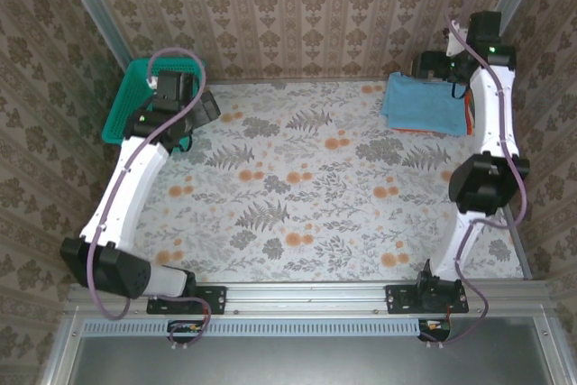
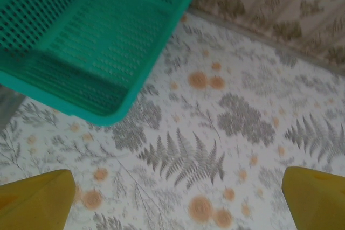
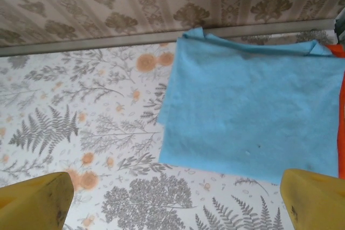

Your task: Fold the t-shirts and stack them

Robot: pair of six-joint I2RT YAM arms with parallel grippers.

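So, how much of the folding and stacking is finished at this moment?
Looks done: the light blue shirt lies folded on the orange shirt, whose edge peeks out at the right. In hand: nothing; the right gripper near the shirts and the left gripper near the teal basket are both open and empty. Left: probably nothing to fold.

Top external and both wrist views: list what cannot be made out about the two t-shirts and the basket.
- orange t-shirt: a thin strip in the right wrist view. The light blue t-shirt covers it and the frame's right edge cuts it, so its fold cannot be judged.
- light blue t-shirt: plain face up, so any print is hidden.
- basket: cut by the top and left edges in the left wrist view. In the top view the left arm overlaps it.
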